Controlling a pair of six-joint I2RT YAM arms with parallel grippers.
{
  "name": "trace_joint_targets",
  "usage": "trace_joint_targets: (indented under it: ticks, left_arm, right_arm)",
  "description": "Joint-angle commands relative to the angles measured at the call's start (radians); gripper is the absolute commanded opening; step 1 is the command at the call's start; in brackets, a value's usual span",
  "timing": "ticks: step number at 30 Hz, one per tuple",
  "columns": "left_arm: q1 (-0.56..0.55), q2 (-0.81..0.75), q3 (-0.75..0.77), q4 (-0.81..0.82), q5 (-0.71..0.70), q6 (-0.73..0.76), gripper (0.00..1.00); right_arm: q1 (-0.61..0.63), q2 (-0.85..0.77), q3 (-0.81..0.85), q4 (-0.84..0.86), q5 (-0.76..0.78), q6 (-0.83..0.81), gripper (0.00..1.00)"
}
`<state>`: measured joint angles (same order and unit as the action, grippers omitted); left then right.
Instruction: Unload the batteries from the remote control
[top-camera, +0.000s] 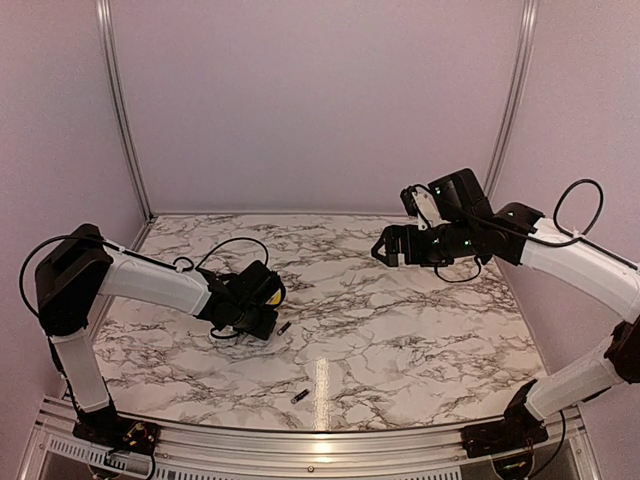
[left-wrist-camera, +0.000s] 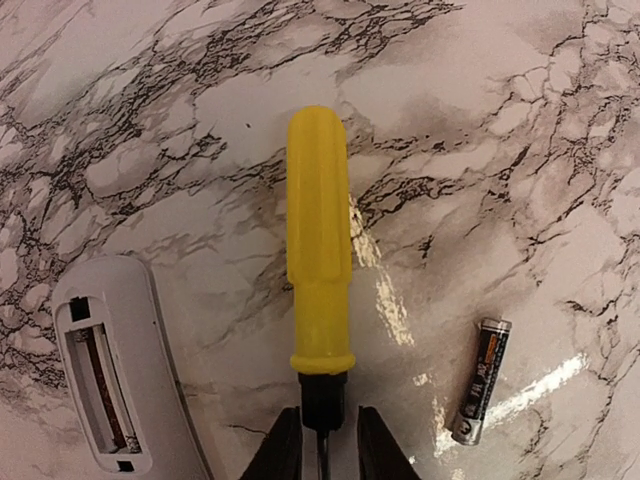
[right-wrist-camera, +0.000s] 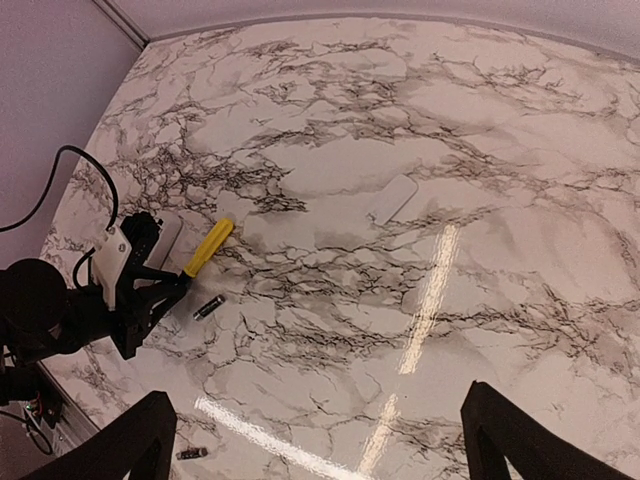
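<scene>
Left end effector (left-wrist-camera: 322, 445) crowds the bottom of its own wrist view. Its fingers (left-wrist-camera: 285, 450) hug the black shaft of the yellow-handled tool (left-wrist-camera: 318, 240) with slivers of gap showing; pinching or letting go, I cannot tell. Just beside that tool lies the remote control (left-wrist-camera: 115, 370), back up on the counter (left-wrist-camera: 520, 150), its bay open and apparently empty. One of the batteries (left-wrist-camera: 481, 380) rests on the far side of the tool from the remote control, and the second battery (top-camera: 299, 396) sits farther off, toward the counter's near edge. So the unloading looks done, with only the tool left to deal with. The left arm stretches low over the remote control. The right end effector (right-wrist-camera: 320, 440) hangs high, well apart from it, spread wide and empty.
</scene>
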<state>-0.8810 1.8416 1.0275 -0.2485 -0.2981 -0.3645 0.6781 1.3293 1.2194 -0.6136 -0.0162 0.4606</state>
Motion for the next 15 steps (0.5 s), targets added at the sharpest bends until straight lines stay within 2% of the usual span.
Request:
trace_joint_targets:
  ticks: [1,15]
  left_arm:
    - [0.007,0.017,0.015,0.014,0.007,-0.017,0.24]
    - [0.006,-0.044,0.021,0.004,0.005,0.017,0.44]
  right_arm:
    - [-0.012,-0.018,0.002,0.003,0.012,0.003,0.98]
    - [-0.015,-0.016,0.01,0.003,0.012,-0.015,0.98]
